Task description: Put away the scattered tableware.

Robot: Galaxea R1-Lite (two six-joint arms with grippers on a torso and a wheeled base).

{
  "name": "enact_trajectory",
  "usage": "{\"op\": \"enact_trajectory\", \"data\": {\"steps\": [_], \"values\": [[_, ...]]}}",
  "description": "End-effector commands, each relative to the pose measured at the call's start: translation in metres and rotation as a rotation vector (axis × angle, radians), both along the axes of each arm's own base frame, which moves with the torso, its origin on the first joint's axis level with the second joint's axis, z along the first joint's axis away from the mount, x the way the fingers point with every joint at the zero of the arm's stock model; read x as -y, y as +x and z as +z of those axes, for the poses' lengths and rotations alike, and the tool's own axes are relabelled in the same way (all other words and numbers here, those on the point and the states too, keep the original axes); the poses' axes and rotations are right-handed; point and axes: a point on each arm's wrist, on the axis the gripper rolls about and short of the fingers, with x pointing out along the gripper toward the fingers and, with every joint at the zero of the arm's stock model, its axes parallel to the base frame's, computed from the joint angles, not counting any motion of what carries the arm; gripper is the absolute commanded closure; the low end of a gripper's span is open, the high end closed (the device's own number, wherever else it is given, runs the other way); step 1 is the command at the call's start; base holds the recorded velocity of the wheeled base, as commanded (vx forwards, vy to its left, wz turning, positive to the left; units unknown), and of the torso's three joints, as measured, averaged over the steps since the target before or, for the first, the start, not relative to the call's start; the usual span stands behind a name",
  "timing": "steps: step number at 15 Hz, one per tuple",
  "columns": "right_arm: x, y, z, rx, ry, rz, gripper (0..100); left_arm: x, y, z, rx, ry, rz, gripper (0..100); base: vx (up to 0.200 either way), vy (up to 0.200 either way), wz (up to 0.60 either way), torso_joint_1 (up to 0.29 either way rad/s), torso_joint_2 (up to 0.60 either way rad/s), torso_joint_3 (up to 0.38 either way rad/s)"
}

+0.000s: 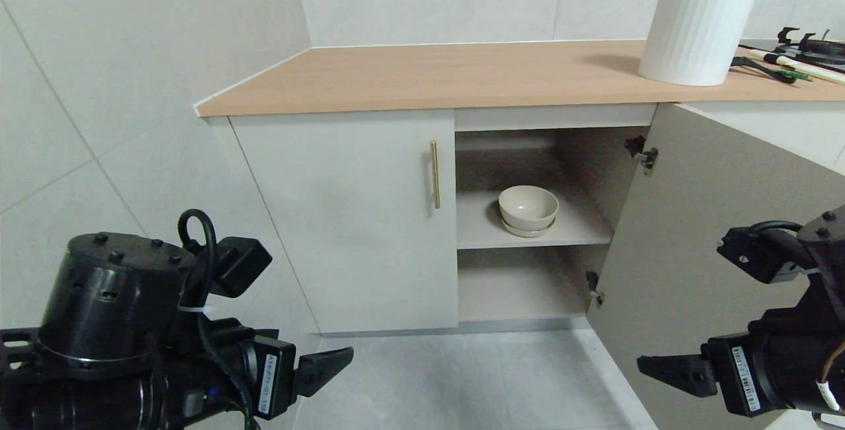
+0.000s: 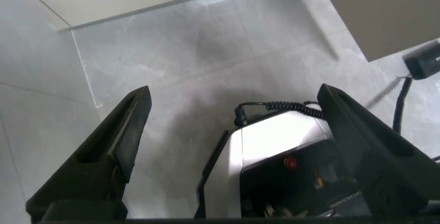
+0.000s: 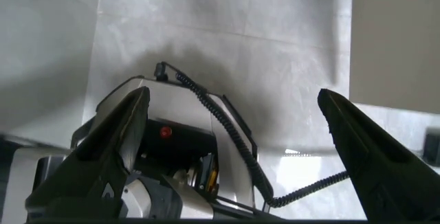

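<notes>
Head view: under the wooden worktop (image 1: 429, 76) the cabinet has its left door (image 1: 350, 218) closed and its right door (image 1: 686, 232) swung wide open. On the middle shelf (image 1: 581, 228), near its front edge, a cream bowl (image 1: 528, 207) sits on a small plate (image 1: 528, 229); the lower shelf seems to be bare. The left pincer (image 1: 327, 367) and the right pincer (image 1: 667, 370) are low in front of the cabinet, well apart from the bowl. Near the right end of the worktop stands a white ribbed container (image 1: 703, 20), and past it lie some long utensils (image 1: 792, 63), cut off at the edge, so I cannot tell what they are.

Left wrist view: the left pincer (image 2: 234, 93) has its fingers spread wide, with nothing between them, above the tiled floor (image 2: 206, 38).

Right wrist view: the right pincer (image 3: 234, 97) is also spread wide and without any load; the open door is beside it.

I judge that the bowl and plate are already put away and both arms are free. The door is not yet closed. Whether other tableware is left somewhere I cannot tell
</notes>
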Motion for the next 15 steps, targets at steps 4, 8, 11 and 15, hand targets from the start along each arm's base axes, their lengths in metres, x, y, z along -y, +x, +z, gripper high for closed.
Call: {"op": "enact_trajectory", "data": {"steps": [4, 8, 11, 15], "values": [[0.000, -0.004, -0.005, -0.020, -0.030, 0.026, 0, 0.000, 0.000, -0.003, -0.008, 0.007, -0.003, 0, 0.000, -0.200, 0.00, 0.002, 0.00, 0.005], [0.010, -0.018, -0.005, -0.075, -0.129, 0.083, 0, 0.000, 0.000, -0.002, -0.007, 0.006, -0.004, 0, 0.000, -0.200, 0.00, 0.002, 0.00, 0.004], [0.014, -0.023, -0.003, -0.094, -0.155, 0.088, 0, 0.000, 0.000, -0.002, -0.006, 0.006, -0.003, 0, 0.000, -0.200, 0.00, 0.001, 0.00, 0.001], [0.027, -0.039, 0.011, -0.104, -0.191, 0.111, 0, 0.000, 0.000, -0.002, -0.007, 0.001, -0.001, 0, 0.000, -0.050, 0.00, -0.001, 0.00, -0.001]]}}
